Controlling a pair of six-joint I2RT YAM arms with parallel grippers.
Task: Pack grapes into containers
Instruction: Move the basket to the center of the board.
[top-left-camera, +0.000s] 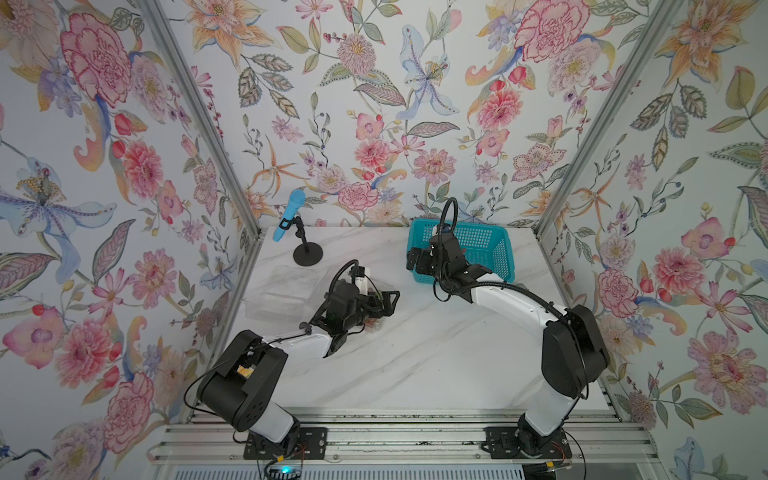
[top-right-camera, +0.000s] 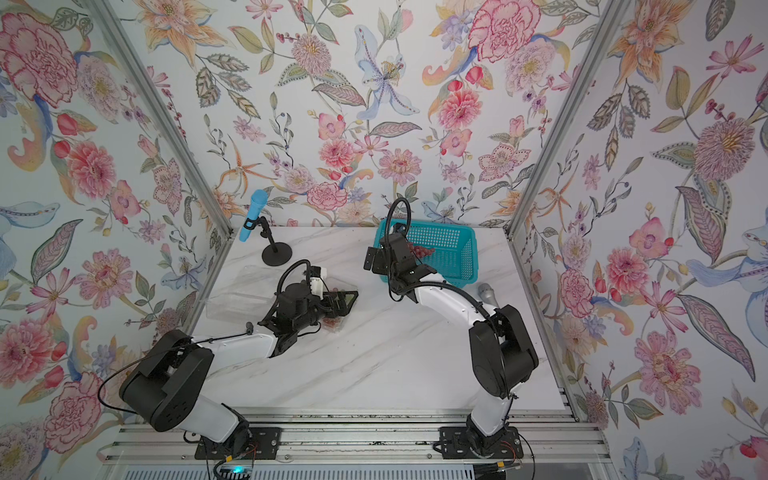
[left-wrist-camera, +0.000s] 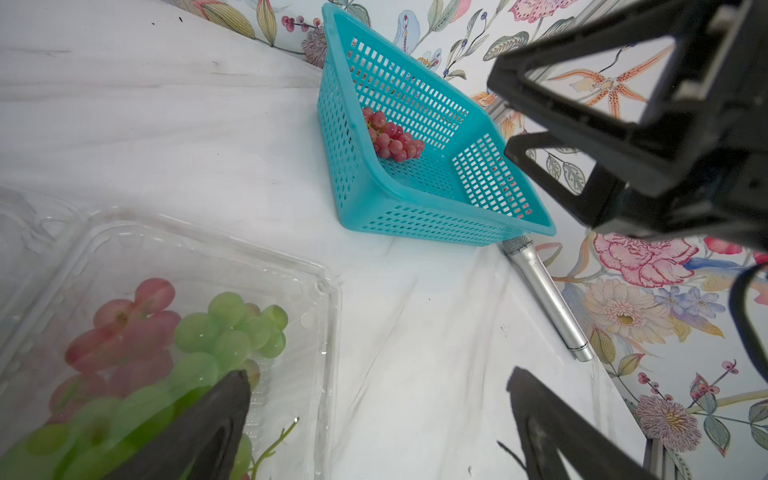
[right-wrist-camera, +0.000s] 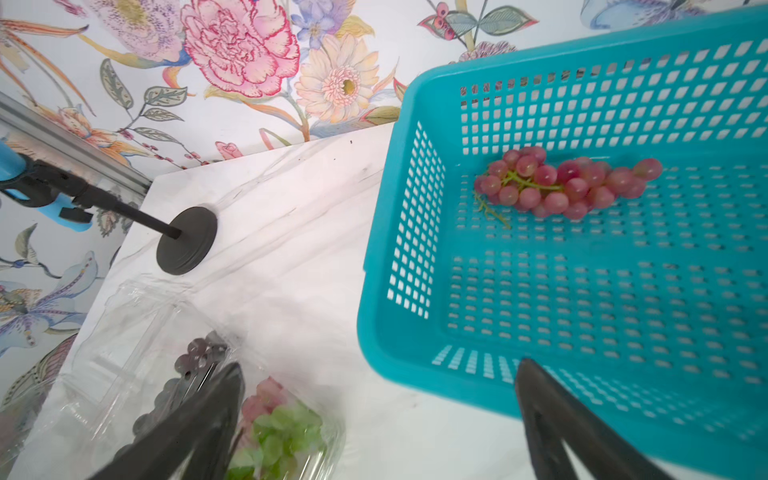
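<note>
just right of the spread, empty right gripper (right-wrist-camera: 382, 365), the red grape bunch (right-wrist-camera: 565, 185) lies left-to-right in the teal basket (right-wrist-camera: 409, 232).

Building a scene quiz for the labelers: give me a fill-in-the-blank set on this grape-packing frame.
1. The one bunch in the teal basket is ____ in colour.
2. The clear container holds red-pink grapes and ____ ones.
3. The microphone lying beside the basket is ____ in colour.
4. The right gripper has its jaws ____.
Missing words: red-pink; green; silver; open.
</note>
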